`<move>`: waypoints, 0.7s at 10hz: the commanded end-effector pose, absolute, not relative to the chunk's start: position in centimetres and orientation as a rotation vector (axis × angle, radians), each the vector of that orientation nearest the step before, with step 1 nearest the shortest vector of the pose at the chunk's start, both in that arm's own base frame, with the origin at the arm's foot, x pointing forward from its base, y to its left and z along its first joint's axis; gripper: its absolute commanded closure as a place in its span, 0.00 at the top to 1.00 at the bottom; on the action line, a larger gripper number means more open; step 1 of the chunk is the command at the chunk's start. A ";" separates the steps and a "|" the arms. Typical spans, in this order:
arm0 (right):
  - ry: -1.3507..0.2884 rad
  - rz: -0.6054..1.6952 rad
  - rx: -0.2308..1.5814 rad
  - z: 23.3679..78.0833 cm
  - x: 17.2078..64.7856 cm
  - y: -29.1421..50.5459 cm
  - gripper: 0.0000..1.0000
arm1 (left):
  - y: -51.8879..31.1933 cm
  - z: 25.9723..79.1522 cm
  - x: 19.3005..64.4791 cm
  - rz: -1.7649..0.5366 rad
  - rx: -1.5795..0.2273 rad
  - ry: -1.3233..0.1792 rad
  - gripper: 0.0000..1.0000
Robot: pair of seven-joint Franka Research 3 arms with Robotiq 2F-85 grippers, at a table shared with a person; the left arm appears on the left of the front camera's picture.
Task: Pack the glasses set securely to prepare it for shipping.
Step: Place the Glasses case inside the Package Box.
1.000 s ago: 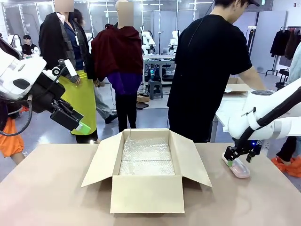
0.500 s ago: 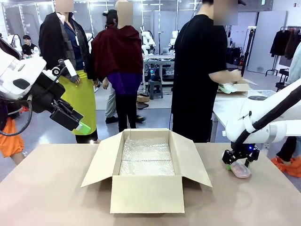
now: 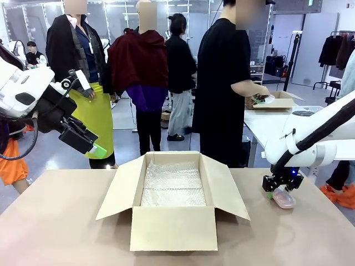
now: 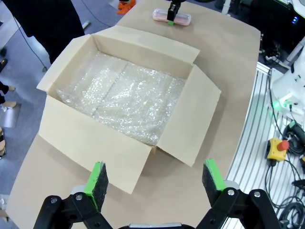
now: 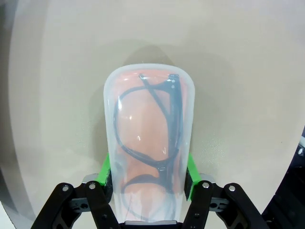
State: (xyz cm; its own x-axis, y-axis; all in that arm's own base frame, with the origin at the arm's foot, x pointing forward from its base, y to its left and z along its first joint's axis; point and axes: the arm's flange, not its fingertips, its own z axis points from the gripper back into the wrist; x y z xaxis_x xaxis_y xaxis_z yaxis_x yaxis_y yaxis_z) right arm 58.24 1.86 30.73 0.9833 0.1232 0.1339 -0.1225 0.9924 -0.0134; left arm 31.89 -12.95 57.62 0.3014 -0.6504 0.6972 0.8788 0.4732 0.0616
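The open brown cardboard box [image 3: 173, 227], clear bubble wrap [image 3: 173, 185] inside, stands on the desk [image 3: 55, 221] left of the clear pink oblong glasses case [image 3: 286, 200].

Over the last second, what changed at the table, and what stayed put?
The right pincer, open over the pink case a second ago, has closed on its sides; the case still lies on the table. Nothing was let go. Unchanged: the left pincer stays open and raised, and the box sits open with bubble wrap inside.
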 end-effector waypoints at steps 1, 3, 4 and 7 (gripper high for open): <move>-0.144 0.108 0.026 31.4 58.1 2.4 0.36 | -12.6 57.8 31.7 -1.062 -0.376 -0.728 1.00; -0.190 0.158 0.048 35.0 57.7 3.1 0.36 | -12.6 57.8 31.7 -1.062 -0.376 -0.728 1.00; -0.206 0.204 0.072 37.3 57.4 3.6 0.36 | -12.6 57.8 31.7 -1.062 -0.376 -0.728 1.00; -0.204 0.524 0.113 43.3 55.3 6.3 0.36 | -12.6 57.8 31.7 -1.062 -0.376 -0.728 1.00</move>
State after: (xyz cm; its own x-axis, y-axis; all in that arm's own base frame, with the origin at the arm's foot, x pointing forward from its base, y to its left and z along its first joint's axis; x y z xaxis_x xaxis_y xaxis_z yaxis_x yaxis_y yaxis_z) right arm 55.99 6.83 42.33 0.8955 0.3774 0.2357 -0.3962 0.9175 0.0359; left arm 31.87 -12.94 57.65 0.3010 -0.6504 0.6974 0.8788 0.4731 0.0619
